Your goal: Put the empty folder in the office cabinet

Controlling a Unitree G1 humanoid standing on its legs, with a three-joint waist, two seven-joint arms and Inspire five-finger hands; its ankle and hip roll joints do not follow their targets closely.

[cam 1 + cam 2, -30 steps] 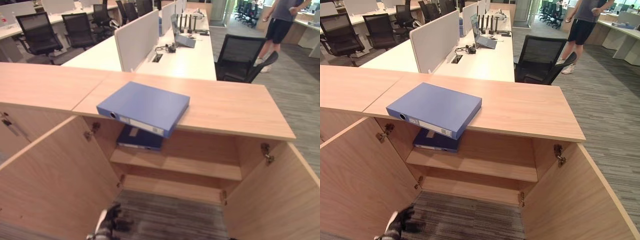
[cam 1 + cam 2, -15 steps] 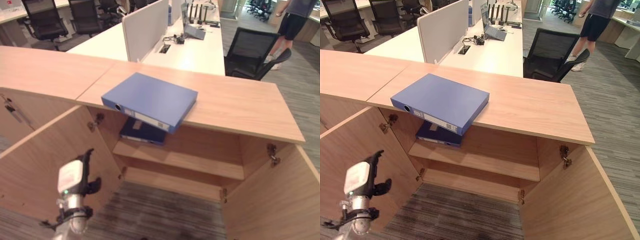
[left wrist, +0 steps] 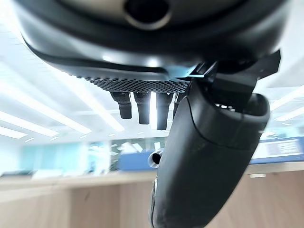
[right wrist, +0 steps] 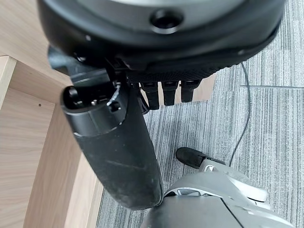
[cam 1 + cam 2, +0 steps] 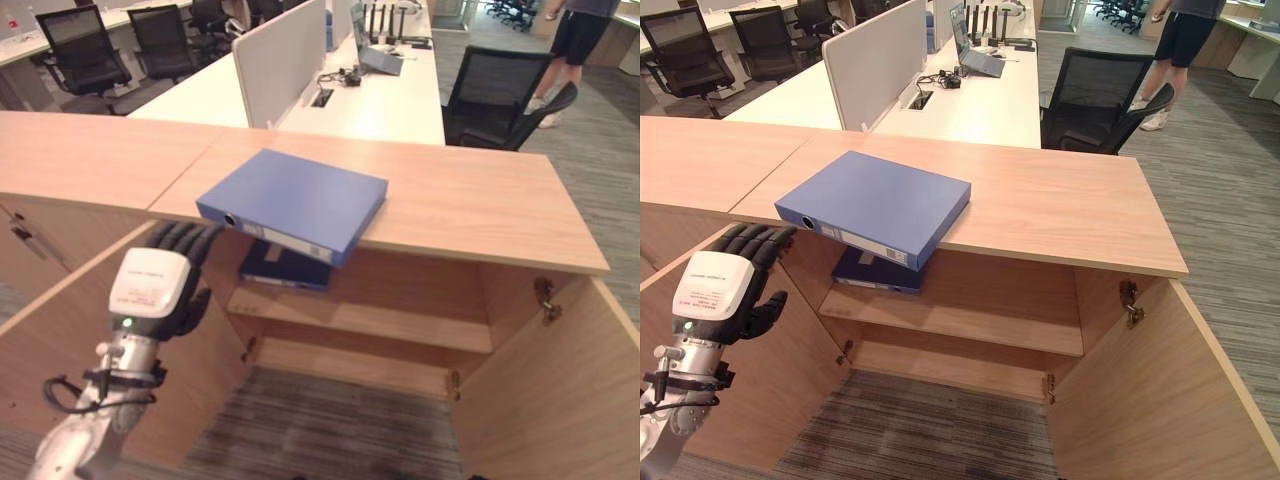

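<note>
The left robot hand [image 5: 735, 285] is raised to the worktop's [image 5: 1070, 205] front edge, beside the left cabinet door [image 5: 90, 330], its fingers relaxed and holding nothing. I judge this is the reach toward the folder, with no grasp yet. The blue folder [image 5: 875, 205] is lying flat near the worktop's front edge, its spine corner jutting over the open cabinet. Next the hand needs to get thumb under that overhang and fingers on top, then lower the folder onto the shelf [image 5: 960, 318], where a darker folder [image 5: 875, 272] is lying at the left end. The right robot hand [image 4: 114, 142] is hanging low over the carpet, fingers loosely curled, empty
</note>
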